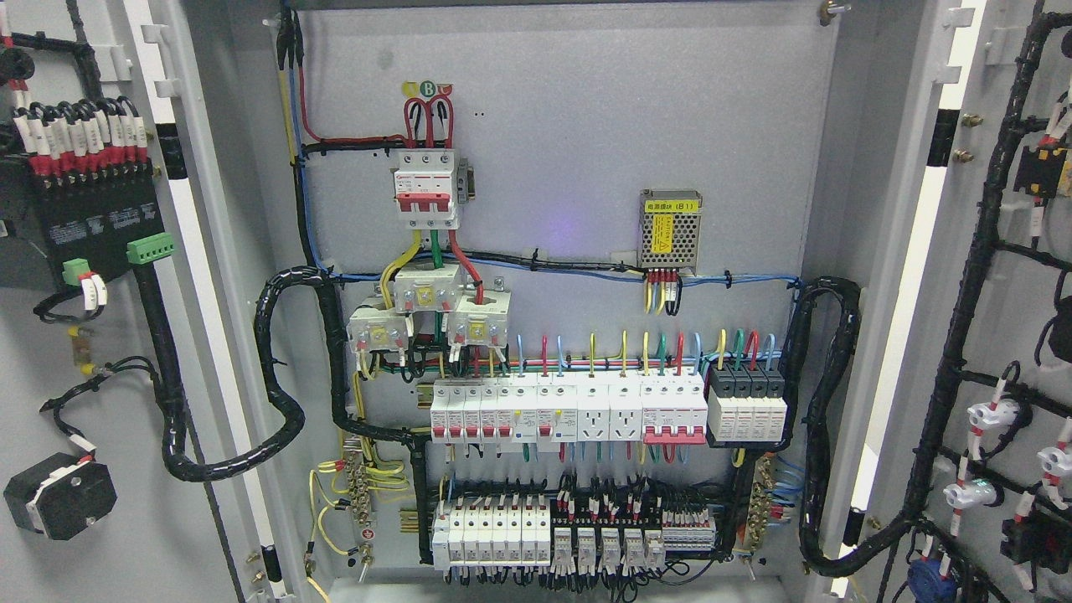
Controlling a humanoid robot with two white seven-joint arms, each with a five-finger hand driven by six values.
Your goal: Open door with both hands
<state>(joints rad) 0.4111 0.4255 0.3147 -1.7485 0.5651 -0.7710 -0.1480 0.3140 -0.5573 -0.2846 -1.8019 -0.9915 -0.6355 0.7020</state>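
Both grey cabinet doors stand swung wide. The left door [109, 419] shows its inner face with a black terminal module and wiring. On the right door [1005, 251] the inner face carries black cable looms and white lamp holders. Between them the cabinet's back panel [586, 151] is fully exposed. Neither of my hands nor any arm shows in the head view.
On the panel sit a red-and-white main breaker [427, 188], a mesh-covered power supply [670, 232], rows of white breakers [569, 410] and lower terminal blocks [578, 536]. Thick black cable bundles [285, 402] loop from the panel to each door.
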